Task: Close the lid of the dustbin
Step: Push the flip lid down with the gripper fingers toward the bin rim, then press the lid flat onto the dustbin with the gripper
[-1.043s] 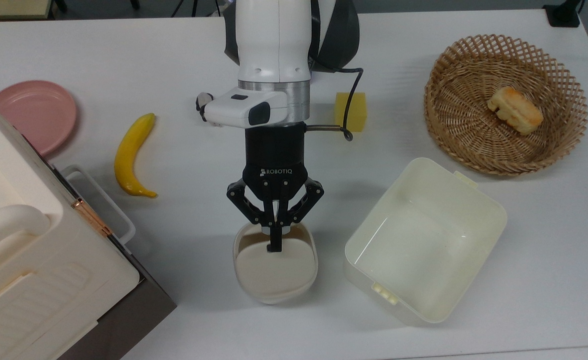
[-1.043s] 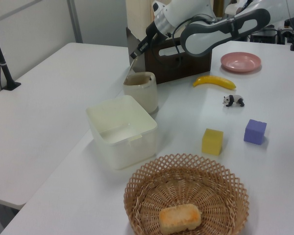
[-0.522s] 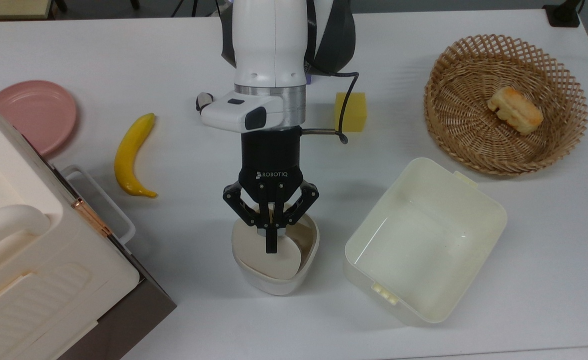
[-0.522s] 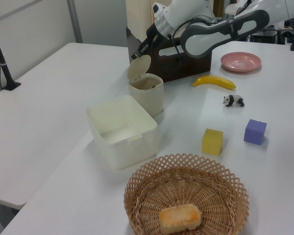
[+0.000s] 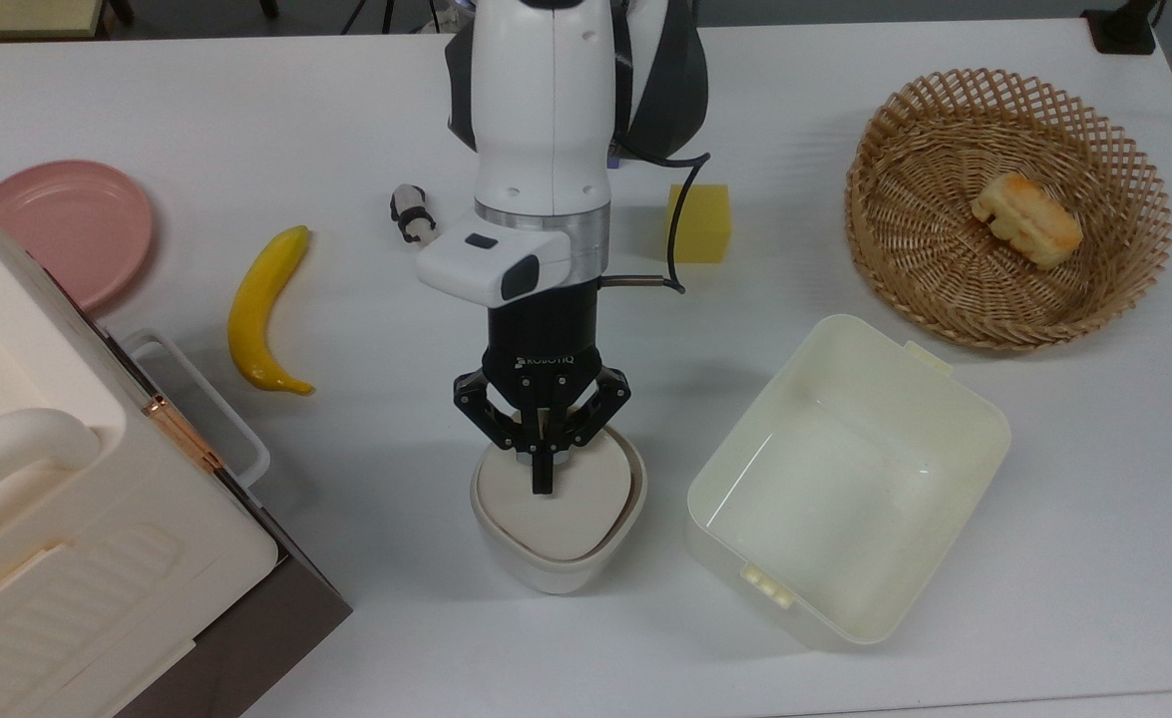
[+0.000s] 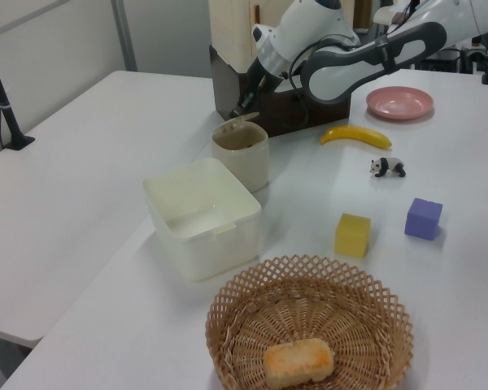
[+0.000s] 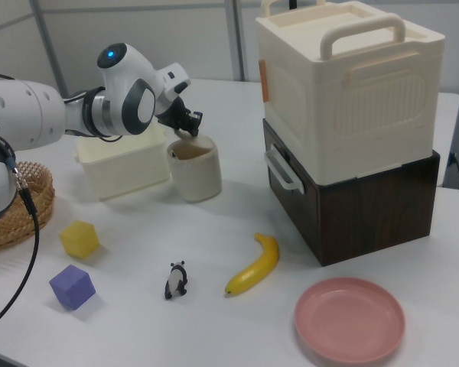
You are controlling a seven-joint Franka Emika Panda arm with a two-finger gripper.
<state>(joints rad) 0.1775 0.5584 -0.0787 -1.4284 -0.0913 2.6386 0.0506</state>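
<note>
The small off-white dustbin stands at the table's front middle, left of the cream tub in the top view. Its beige lid lies nearly flat over the opening. In the left view the lid still tilts a little above the rim, and the brownish inside shows beneath it. My gripper points down with its fingers shut and nothing between them. Their tips rest on the lid's rear part, near the free edge. My gripper also hangs over the dustbin in the right view.
A cream tub sits right of the bin in the top view. A large cream box on a brown base is at its left. Farther back are a banana, pink plate, toy panda, yellow cube and a basket with bread.
Half a second ago the lid stood upright in the left view; now it has swung down close to the rim. The gripper has come lower, its shut fingers following the lid.
</note>
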